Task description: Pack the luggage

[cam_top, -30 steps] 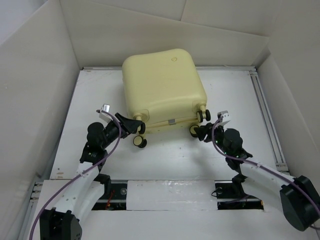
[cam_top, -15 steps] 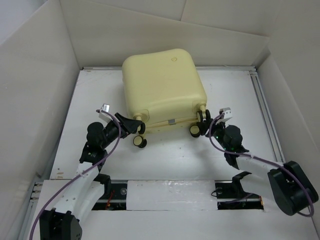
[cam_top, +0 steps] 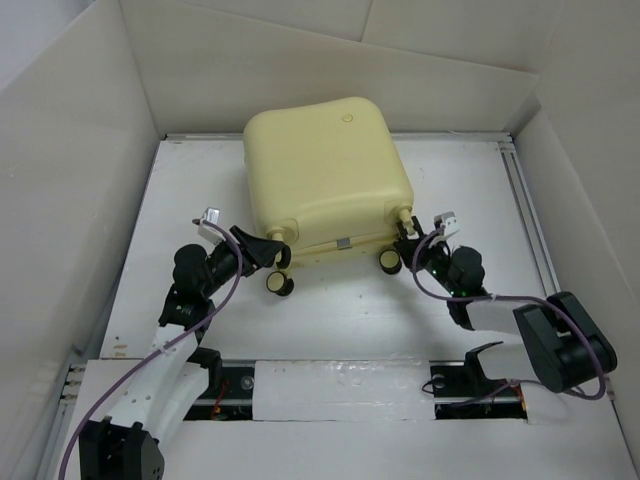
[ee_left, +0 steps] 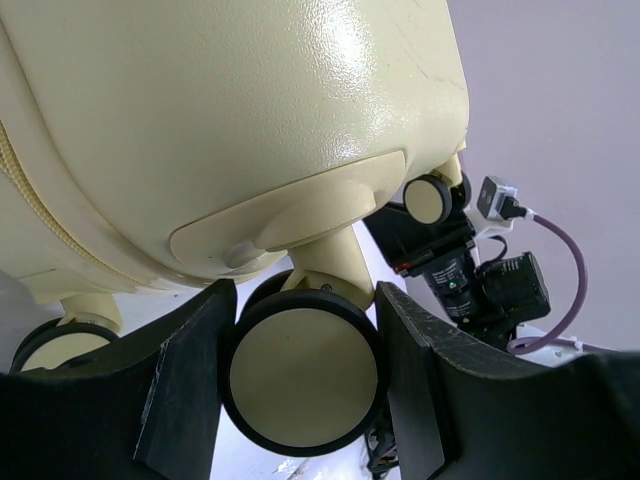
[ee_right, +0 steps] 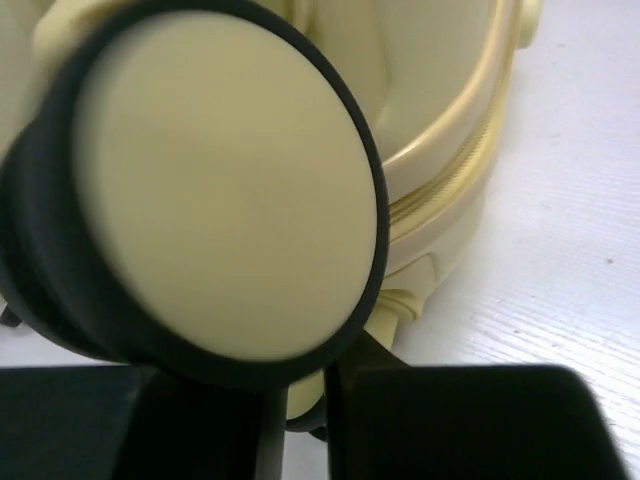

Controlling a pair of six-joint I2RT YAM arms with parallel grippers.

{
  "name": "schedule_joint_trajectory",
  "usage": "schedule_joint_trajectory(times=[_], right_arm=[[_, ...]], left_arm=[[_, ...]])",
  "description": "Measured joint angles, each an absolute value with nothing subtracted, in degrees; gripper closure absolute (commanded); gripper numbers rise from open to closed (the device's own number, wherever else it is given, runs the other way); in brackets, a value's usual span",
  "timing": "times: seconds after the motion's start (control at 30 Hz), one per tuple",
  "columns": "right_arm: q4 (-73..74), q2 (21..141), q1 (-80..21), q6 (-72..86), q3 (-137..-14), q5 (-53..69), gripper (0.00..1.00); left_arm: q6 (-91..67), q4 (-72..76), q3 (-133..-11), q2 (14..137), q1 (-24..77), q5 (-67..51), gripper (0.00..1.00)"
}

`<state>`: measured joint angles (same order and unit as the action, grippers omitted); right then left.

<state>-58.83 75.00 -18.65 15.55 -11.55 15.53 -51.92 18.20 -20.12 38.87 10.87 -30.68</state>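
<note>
- One pale yellow hard-shell suitcase, the luggage (cam_top: 325,180), lies flat and closed on the white table (cam_top: 330,320). It sits at the middle of the table toward the far side, close to the far wall.
- A small round logo (cam_top: 348,117) marks the upper shell near its far edge.
- A ribbed yellow zipper line (ee_right: 470,170) runs around the side of the shell.
- Black-and-yellow caster wheels stick out from the near edge, toward the two arms.
- The left gripper (cam_top: 272,250) reaches in from the near left. Its black fingers (ee_left: 190,380) press on either side of the near-left wheel (ee_left: 303,372), clamped on its tread.
- A second left wheel (cam_top: 279,285) sits just nearer, with nothing holding it.
- The right gripper (cam_top: 408,243) is at the suitcase's near-right corner.
- In the right wrist view, the near-right wheel (ee_right: 220,190) fills the frame, large and blurred.
- Below that wheel the right fingers (ee_right: 450,420) stand close together with a narrow slit between them. They are still closing and pinch nothing.
- Another right wheel (cam_top: 389,261) sits just left of that gripper.
- White panels (cam_top: 60,200) wall in the table on the left, far and right sides.
</note>
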Motion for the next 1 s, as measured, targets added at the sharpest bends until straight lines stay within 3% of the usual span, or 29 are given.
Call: schedule_joint_trajectory(times=[0.07,0.33,0.77,1.0], right_arm=[[-59.9,75.5,-18.1,15.4,-11.6,15.2,0.99],[-64.8,76.1,-21.5,19.5,-9.1,11.4,1.00],[-54.0,71.9,-57.5,22.3,-13.7,-30.6,1.00],[-47.2,89.5,-69.5,22.2,-34.2,-35.0,1.00]], left_arm=[[-51.8,18.2,-20.1,38.9,10.8,-30.7,1.00],[-51.7,18.5,-20.1,39.0,10.8,-31.3,1.00],[-55.2,24.7,-20.1,43.1,10.5,-36.9,1.00],[-57.0,28.1,-20.0,45.3,10.9,-39.2,1.00]])
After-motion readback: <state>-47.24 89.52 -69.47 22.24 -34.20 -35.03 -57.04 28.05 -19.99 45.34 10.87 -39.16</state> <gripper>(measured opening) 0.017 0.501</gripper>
